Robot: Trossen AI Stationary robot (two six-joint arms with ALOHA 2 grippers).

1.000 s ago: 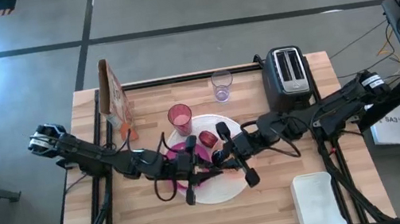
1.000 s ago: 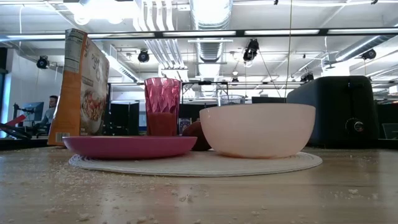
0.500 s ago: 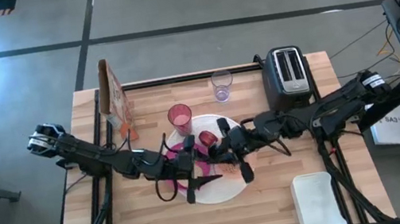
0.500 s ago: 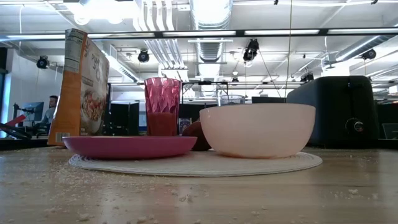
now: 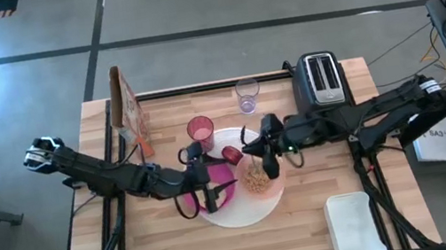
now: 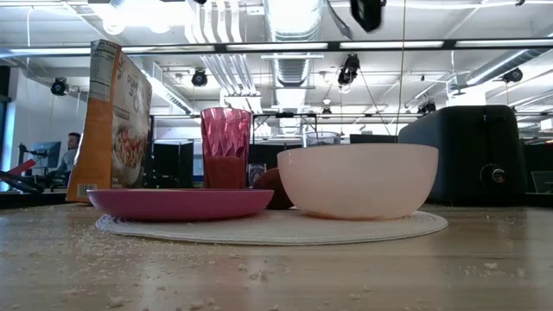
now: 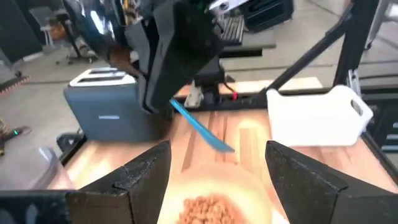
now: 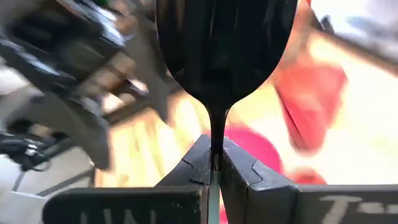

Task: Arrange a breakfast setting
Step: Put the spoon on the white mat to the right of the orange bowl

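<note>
A white plate [image 5: 238, 217] at the table's middle carries a magenta bowl [image 5: 224, 188] and a peach bowl [image 5: 259, 179] with cereal in it. Beside the plate's far rim sit a small red fruit [image 5: 232, 154] and a pink tumbler [image 5: 201, 131]. A clear cup [image 5: 247, 94] stands farther back. My left gripper [image 7: 217, 158] hovers open over the magenta bowl, with nothing between its fingers. My right gripper [image 5: 266, 156] is shut on the teal-handled spoon [image 7: 202, 127] above the peach bowl's far side. My right gripper pinches the spoon's thin neck [image 8: 216, 140], just behind the spoon bowl, between its two fingertips. The spoon stands across the fingers, and its bowl [image 8: 221, 43] sticks up above them. It is lifted clear of the plate and both bowls.
A cereal box [image 5: 126, 109] stands at the far left. A black-and-silver toaster [image 5: 320, 81] stands at the far right, and a white tub [image 5: 351, 226] near the front right. Crumbs lie scattered on the wooden tabletop [image 6: 259, 276].
Both grippers have drawn back from over the plate's near part toward the far edge and tipped up toward level. The left one has opened. The right one has rolled, still holding the spoon. The peach bowl with its cereal now shows uncovered.
</note>
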